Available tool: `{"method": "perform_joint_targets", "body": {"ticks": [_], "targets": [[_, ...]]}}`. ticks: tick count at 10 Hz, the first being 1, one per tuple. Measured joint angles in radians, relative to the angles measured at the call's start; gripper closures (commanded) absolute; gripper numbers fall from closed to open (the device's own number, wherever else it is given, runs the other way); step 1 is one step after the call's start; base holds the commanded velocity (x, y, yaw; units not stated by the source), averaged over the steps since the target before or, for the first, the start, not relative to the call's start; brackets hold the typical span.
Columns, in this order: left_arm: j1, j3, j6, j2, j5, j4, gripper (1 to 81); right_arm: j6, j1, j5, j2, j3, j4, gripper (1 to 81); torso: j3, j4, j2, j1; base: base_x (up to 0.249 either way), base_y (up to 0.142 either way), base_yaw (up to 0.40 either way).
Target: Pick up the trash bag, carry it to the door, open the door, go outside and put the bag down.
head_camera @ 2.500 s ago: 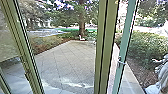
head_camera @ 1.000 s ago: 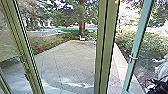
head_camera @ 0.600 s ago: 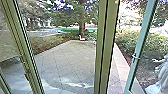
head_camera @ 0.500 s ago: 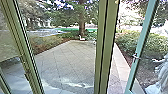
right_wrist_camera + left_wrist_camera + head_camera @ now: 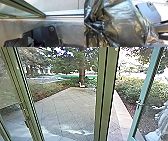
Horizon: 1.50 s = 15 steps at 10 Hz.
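Note:
Large in the left wrist view is the trash bag (image 5: 121,13), dark, shiny and crumpled, with thin see-through folds. On the right of the head view, the glass door's green-blue frame (image 5: 147,82) stands swung outward, a metal handle (image 5: 139,104) on it. The right wrist view has a green frame edge (image 5: 33,9) meeting a metal sill (image 5: 65,19), and black crinkled material (image 5: 18,42) low in it; I cannot tell whether that belongs to the bag.
A thick green post (image 5: 106,92) rises just left of the doorway, with another frame (image 5: 23,94) farther left. Outside lie a paved yard (image 5: 67,107), a tree (image 5: 81,67) and bushes (image 5: 132,89). A pale shape (image 5: 160,124) shows at lower right.
The door's frame and handle have swung farther to the right in the head view, away from the post. A dark shape seen low at the right one second ago is gone from there.

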Motion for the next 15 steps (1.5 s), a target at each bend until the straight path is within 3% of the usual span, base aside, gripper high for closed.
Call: {"method": "perform_joint_targets", "body": {"ticks": [1,3,5,6,8,10,12,15], "targets": [[0.0,0.0,0.0,0.001,0.001,0.0,81.1,-0.037,-0.024,0.01,0.015,-0.014,-0.001,1.0,0.0,0.0,0.0,0.0,0.0,0.0,0.0],[-0.002,0.0,0.0,0.003,0.002,0.0,81.1,-0.184,-0.047,0.016,0.051,-0.051,0.024,1.0,0.0,0.0,0.0,0.0,0.0,0.0,0.0],[-0.002,0.0,0.0,0.003,0.002,0.0,81.1,-0.358,-0.068,0.027,0.131,-0.146,0.134,1.0,0.0,0.0,0.0,0.0,0.0,0.0,0.0],[-0.002,0.0,0.0,0.003,0.001,0.0,81.1,-0.405,-0.086,0.045,0.18,-0.232,0.168,1.0,0.0,0.0,0.0,0.0,0.0,0.0,0.0],[-0.002,-0.001,0.0,0.003,0.001,0.0,81.1,-0.434,-0.151,0.119,0.323,-0.395,0.191,1.0,0.0,0.0,0.0,0.0,0.0,0.0,0.0],[-0.002,-0.001,0.0,0.006,0.0,0.0,81.1,-0.448,-0.235,0.152,0.442,-0.509,0.201,1.0,0.0,0.0,0.0,0.0,0.0,0.0,0.0],[-0.002,-0.001,0.0,0.011,-0.001,0.0,81.1,-0.459,-0.307,0.232,0.489,-0.552,0.198,1.0,0.001,0.0,0.0,0.0,0.0,0.0,0.0],[-0.003,-0.002,-0.001,0.01,-0.001,-0.001,81.1,-0.463,-0.354,0.274,0.563,-0.616,0.189,1.0,0.001,0.0,0.0,-0.001,0.0,0.0,0.0]]}}
